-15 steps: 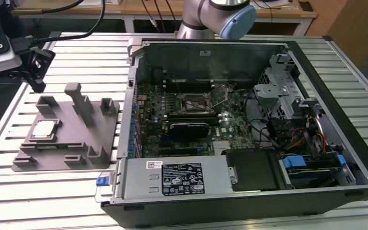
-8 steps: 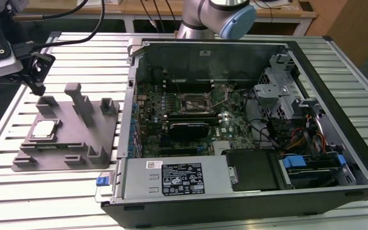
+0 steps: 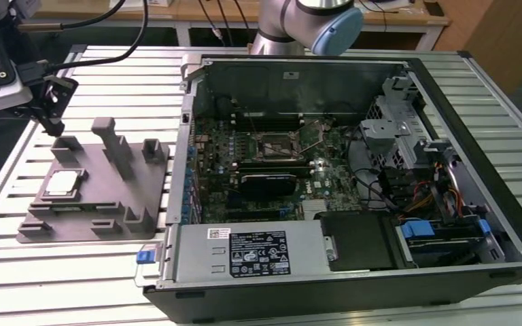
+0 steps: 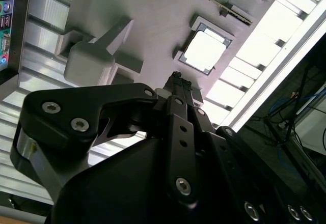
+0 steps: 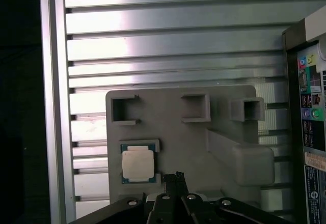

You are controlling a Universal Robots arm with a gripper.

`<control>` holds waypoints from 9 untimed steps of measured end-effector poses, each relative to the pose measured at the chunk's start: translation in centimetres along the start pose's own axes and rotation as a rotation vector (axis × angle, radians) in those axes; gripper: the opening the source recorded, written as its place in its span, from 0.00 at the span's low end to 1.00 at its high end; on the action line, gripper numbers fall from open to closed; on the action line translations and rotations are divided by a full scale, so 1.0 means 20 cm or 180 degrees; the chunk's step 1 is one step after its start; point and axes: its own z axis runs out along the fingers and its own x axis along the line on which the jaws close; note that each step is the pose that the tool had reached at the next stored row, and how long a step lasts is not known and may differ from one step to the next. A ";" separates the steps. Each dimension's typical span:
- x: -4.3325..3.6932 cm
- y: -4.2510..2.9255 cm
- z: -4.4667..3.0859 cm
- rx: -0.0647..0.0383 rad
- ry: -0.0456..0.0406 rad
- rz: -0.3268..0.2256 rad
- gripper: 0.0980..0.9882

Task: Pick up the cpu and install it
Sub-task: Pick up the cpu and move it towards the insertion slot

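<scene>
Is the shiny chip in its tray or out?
In: the cpu lies flat in a pocket of the tray, gripper not touching.

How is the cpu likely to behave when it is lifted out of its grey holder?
The cpu is a thin flat square, so it probably stays rigid and will not roll. Its shiny metal top looks smooth, so it may slip. It sits framed in the holder, so its edges likely offer little purchase.
</scene>
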 end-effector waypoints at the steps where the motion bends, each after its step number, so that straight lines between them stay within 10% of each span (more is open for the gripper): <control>1: 0.001 0.000 0.001 0.0000 0.0000 0.0000 0.01; 9: 0.016 -0.002 0.013 0.0000 0.0000 0.0000 0.01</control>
